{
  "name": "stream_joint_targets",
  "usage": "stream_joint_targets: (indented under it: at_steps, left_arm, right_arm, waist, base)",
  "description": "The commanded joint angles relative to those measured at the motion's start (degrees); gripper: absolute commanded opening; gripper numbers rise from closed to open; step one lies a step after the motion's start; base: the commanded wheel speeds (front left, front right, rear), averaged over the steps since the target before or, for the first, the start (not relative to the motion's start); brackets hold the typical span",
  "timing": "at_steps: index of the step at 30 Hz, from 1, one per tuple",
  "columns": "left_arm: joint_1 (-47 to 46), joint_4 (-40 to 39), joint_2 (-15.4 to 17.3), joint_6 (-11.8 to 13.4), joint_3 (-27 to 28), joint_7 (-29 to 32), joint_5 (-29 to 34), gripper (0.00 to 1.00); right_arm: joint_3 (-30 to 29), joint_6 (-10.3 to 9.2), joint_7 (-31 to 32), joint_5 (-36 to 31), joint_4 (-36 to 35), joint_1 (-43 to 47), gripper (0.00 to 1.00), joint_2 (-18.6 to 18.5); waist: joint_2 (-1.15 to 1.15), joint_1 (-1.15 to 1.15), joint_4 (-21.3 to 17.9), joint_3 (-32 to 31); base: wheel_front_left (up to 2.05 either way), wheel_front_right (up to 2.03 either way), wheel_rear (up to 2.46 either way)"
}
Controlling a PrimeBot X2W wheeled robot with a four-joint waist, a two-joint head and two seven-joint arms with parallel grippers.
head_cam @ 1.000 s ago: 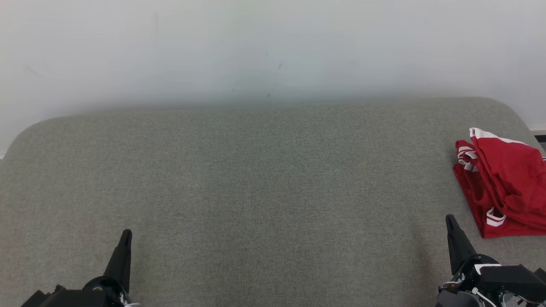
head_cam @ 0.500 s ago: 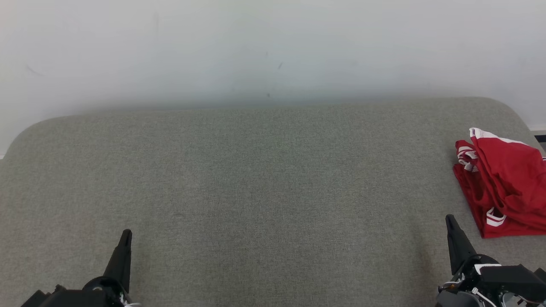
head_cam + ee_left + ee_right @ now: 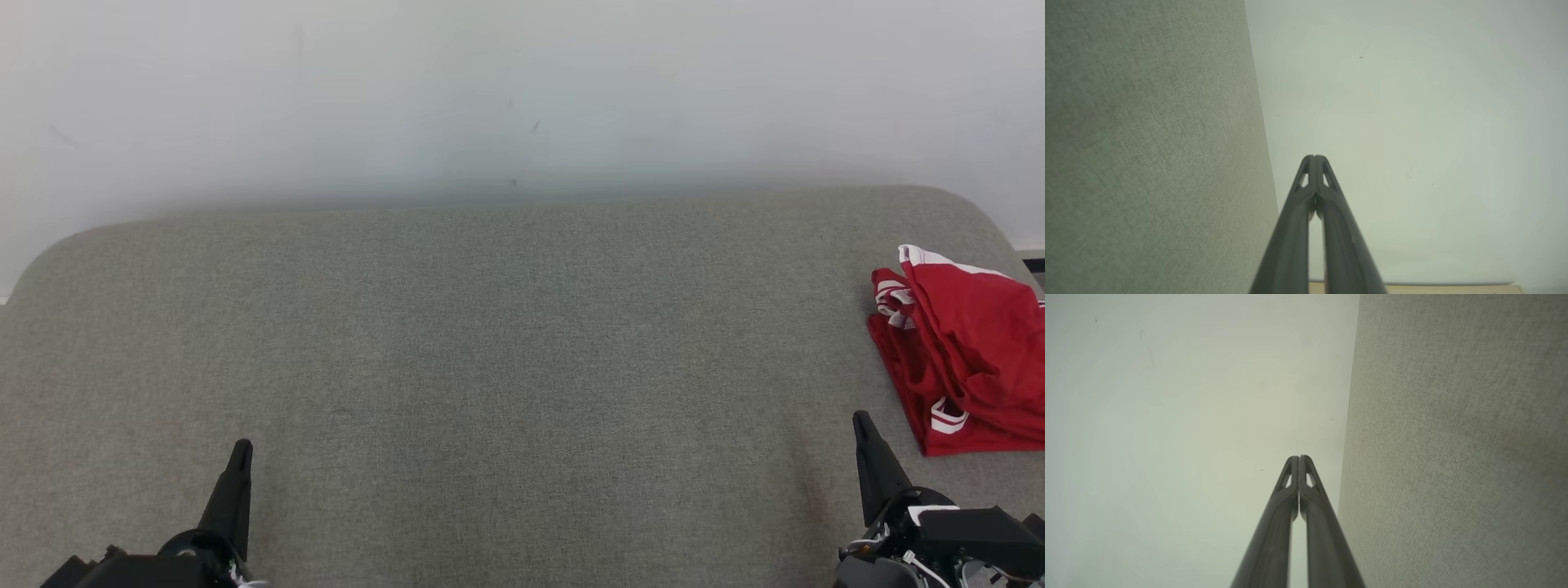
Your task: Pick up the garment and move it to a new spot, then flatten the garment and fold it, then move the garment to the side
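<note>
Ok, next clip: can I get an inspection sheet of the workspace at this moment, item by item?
Surface: grey woven fabric surface, flat, rounded far corners.
Job's things: red garment with white trim, loosely folded in a layered bundle at the surface's right edge, partly cut off by the head view's frame.
Clutter: nothing seen.
End effectors: left end effector shut, holding nothing, low at the near left; right end effector shut, holding nothing, close to the garment's near corner but apart from it.
Cables: thin white wires at the right end effector's base.
Surroundings: pale wall behind the surface, a few faint marks.
</note>
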Motion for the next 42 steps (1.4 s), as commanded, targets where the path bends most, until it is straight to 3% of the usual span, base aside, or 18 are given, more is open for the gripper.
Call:
stream_joint_targets:
  at_steps: [1, 42]
  left_arm:
    - [-0.6, 0.0, 0.3, 0.0, 0.2, 0.2, -0.3, 0.0]
    - [-0.6, 0.0, 0.3, 0.0, 0.2, 0.2, -0.3, 0.0]
  right_arm:
    - [-0.1, -0.12, 0.2, 0.1, -0.1, -0.4, 0.0, 0.1]
    - [-0.1, -0.12, 0.1, 0.1, -0.1, -0.4, 0.0, 0.1]
  waist:
    - [0.0, 0.0, 0.0, 0.0]
    - [0.0, 0.0, 0.0, 0.0]
  base:
    - [0.0, 0.0, 0.0]
    - [0.0, 0.0, 0.0]
